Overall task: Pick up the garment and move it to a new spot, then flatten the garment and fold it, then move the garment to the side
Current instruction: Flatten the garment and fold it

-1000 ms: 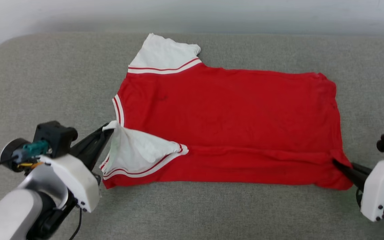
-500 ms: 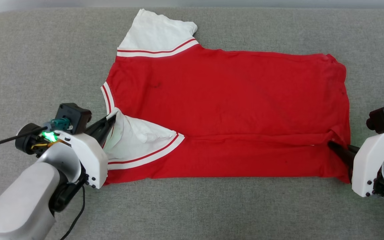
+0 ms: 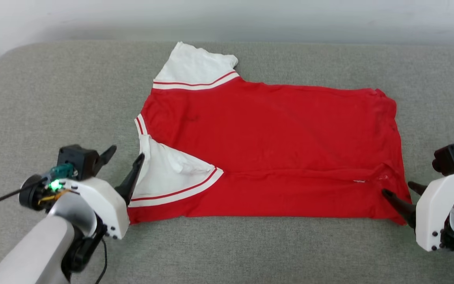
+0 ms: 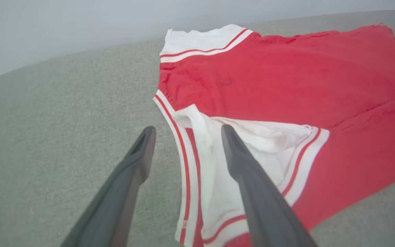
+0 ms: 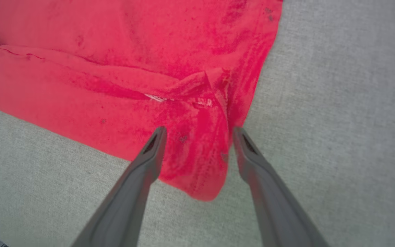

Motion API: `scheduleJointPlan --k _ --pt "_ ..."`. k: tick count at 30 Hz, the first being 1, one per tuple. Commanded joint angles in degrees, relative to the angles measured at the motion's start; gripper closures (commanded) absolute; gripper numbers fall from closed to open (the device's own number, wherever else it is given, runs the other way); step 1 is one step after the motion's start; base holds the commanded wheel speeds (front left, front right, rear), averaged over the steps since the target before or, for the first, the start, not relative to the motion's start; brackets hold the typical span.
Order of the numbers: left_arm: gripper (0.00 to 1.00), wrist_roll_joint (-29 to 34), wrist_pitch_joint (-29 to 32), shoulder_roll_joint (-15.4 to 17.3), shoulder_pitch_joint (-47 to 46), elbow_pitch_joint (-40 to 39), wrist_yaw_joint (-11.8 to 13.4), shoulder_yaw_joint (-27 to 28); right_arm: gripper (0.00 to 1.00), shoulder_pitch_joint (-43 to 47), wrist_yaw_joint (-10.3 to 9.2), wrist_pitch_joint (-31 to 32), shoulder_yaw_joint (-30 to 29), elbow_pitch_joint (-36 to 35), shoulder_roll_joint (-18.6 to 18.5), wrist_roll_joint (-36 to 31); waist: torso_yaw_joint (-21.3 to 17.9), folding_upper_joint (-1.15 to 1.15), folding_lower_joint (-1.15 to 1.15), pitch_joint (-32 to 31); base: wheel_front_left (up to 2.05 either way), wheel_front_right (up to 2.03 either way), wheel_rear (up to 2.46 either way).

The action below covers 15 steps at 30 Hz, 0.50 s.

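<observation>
My left gripper stands spread at the near left, one finger over the folded-in white sleeve, pinching nothing. My right gripper is spread too, its fingers either side of the near hem corner. Between them the garment lies flat on the grey cushion, near edge folded over, its other sleeve pointing toward the pale wall
</observation>
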Motion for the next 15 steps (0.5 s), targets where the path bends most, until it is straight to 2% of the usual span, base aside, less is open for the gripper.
scheduleJointPlan --k 1,9,15 --pt "0.0 -0.49 1.11 0.83 2.44 -1.84 1.38 -0.02 0.0 1.81 -0.02 0.98 -1.21 -1.6 1.22 -1.64 0.28 0.0 0.0 -1.2 0.0 0.0 0.0" --pt "0.0 -3.15 9.45 4.51 10.79 -10.43 7.21 -0.92 0.0 6.7 -0.02 4.79 -6.9 -10.58 6.88 -6.04 -0.32 0.0 0.0 -0.83 0.0 0.0 0.0" --pt "0.0 -2.86 12.97 5.43 12.91 -11.5 11.07 -1.42 0.0 8.35 -0.02 6.34 -9.24 -15.06 8.9 -7.68 -1.11 0.0 0.0 0.97 0.0 0.0 0.0"
